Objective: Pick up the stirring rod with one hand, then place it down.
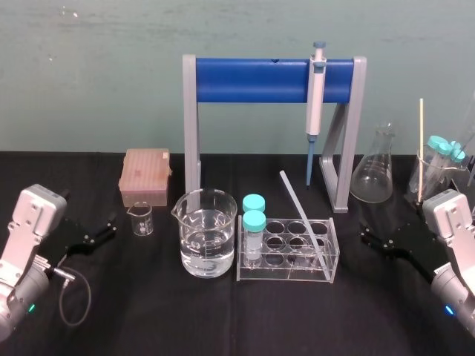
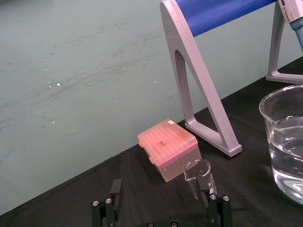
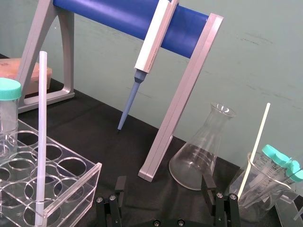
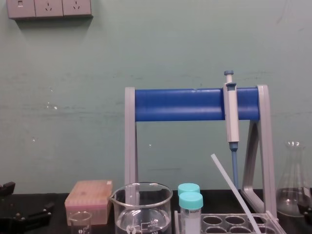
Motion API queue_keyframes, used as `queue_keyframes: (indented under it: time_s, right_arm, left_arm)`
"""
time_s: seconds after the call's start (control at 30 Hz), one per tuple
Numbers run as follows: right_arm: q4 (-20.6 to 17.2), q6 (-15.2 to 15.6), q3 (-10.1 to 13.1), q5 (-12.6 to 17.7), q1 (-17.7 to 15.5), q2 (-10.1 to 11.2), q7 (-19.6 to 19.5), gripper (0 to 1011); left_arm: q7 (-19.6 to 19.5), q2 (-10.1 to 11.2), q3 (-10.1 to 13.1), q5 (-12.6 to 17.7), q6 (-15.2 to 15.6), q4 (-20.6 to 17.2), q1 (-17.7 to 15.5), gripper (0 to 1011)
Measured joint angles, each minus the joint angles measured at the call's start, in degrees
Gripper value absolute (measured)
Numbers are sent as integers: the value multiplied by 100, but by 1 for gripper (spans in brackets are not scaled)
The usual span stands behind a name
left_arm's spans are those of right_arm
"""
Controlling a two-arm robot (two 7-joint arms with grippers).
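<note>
Starting at 8 o'clock on the black table point(image 1: 223, 319), the left gripper point(image 1: 109, 225) rests low with its fingers spread wide and nothing between them; the tip box point(image 1: 145, 176) and a small beaker point(image 1: 139, 219) sit just beyond it. Near the centre stands the large beaker point(image 1: 208, 236) of water, then two capped tubes point(image 1: 254, 221) in the clear rack point(image 1: 286, 280). The stirring rod point(image 1: 300, 210) stands in that same rack — its foot in a well on the rack's 3 o'clock side, its free end tilted up toward 11 o'clock, with the pipette point(image 1: 316, 96) hanging behind at 1 o'clock. A flask point(image 1: 373, 176) stands at 2 o'clock, and the right gripper point(image 1: 368, 231) sits at 4 o'clock, likewise spread and empty.

The grasp is not yet begun. The right gripper looks the better choice, being nearer: bring it in above the rack's rim, close on the bare middle of the rod, and draw it out along its own slant — a sideways pull would likely drag the light rack or knock the tubes
</note>
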Motion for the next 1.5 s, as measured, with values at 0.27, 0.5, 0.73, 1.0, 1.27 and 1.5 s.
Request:
queue_keyframes:
  time_s: [0.27,0.5,0.73,1.0,1.27,1.5]
  right_arm:
    - [0,0,0,0,0,0,0,1000]
    - [0,0,0,0,0,0,0,1000]
    - [0,0,0,0,0,0,0,1000]
    - [-154,-283,151,174,-47,29,448,1000]
    - [-132,-614,89,398,207,-45,1369,1000]
    - [227,-666,1,605,618,-260,2046,1000]
  left_arm:
    - [0,0,0,0,0,0,0,1000]
    - [0,0,0,0,0,0,0,1000]
    - [0,0,0,0,0,0,0,1000]
    - [0,0,0,0,0,0,0,1000]
    - [0,0,0,0,0,0,0,1000]
    - [0,0,0,0,0,0,0,1000]
